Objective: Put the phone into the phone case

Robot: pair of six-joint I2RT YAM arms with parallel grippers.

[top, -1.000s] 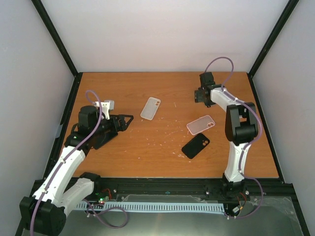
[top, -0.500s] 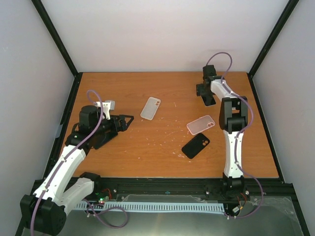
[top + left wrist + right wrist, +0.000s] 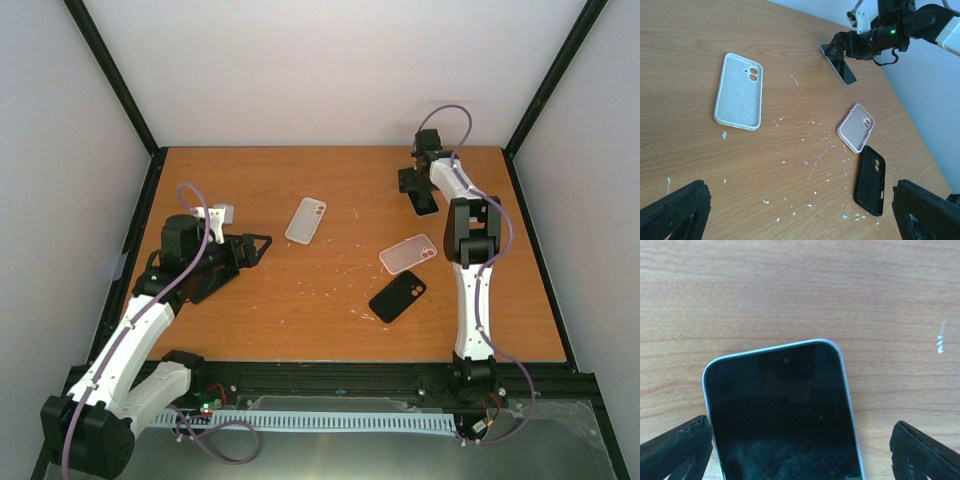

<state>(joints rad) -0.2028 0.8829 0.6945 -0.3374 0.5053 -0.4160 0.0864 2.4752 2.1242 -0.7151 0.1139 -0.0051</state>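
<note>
A scuffed wooden table [image 3: 300,330], flecked with white crumbs and boxed in by pale walls, carries the whole job. Nearest the arms' bases, the left gripper [image 3: 260,244] hangs well above the table with its fingers [image 3: 675,215] spread fully and nothing in them. Ahead of them and off to one side lie a black case [image 3: 397,296] and, just past it, a pink case [image 3: 408,253]; a white case [image 3: 306,220] sits hollow side up on the other side. Farthest back, the right gripper [image 3: 418,192] is down over the phone [image 3: 785,410], which lies flat, screen up. Its fingers are spread wide with the phone's end between them, not clamped on it. This looks like the approach to the pick-up. Next, I'd say, those fingers must close squarely on the phone's long edges, then lift it toward a case. Which of the three fits I cannot tell.
</note>
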